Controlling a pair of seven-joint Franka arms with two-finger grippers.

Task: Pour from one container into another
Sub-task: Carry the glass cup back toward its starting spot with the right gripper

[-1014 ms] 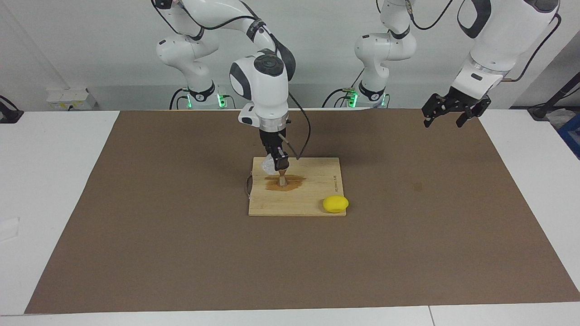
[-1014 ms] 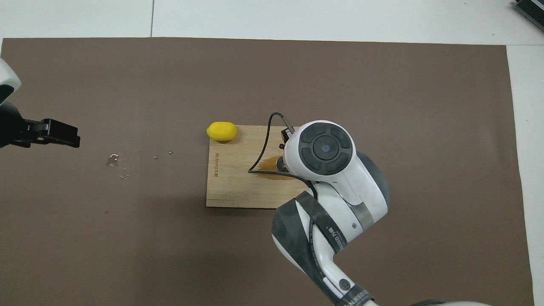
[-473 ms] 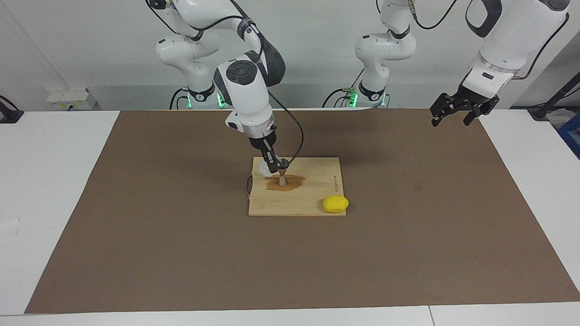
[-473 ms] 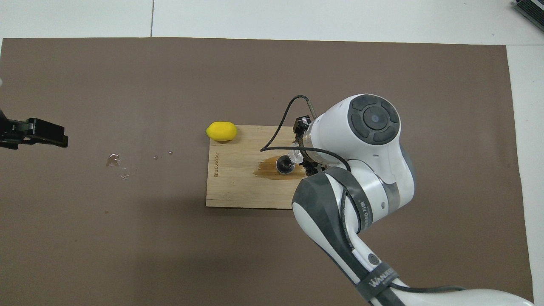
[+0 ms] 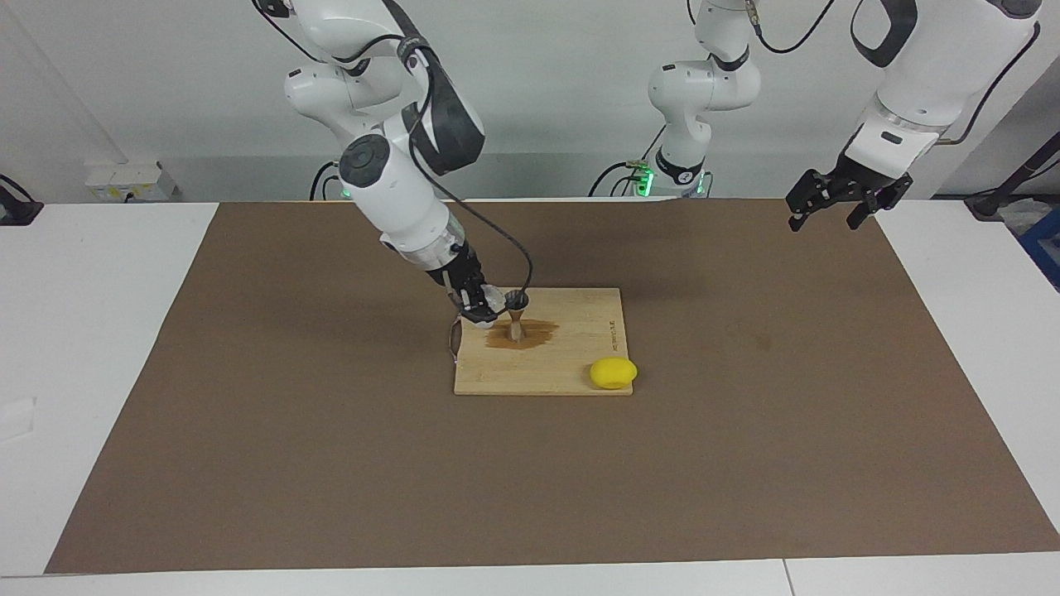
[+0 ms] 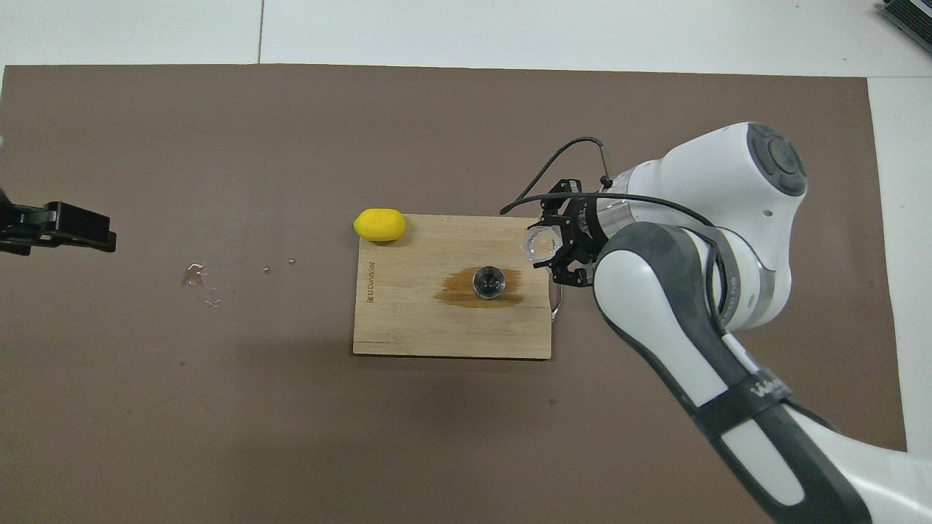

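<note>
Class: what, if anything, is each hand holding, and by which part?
Right hand holds the glass cup by its side wall; left hand holds nothing.

The left gripper point(image 6: 80, 233) was cut off at the overhead frame's left edge, its fingertips visible. Whether the glass cup point(image 6: 540, 242) held liquid was too small to tell.

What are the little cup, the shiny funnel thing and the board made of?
The cup looks like clear glass or plastic: see-through. The jigger seems metal, grey and shiny. The board looks like bamboo or wood, pale and striped, with a dark wet-looking stain.
</note>
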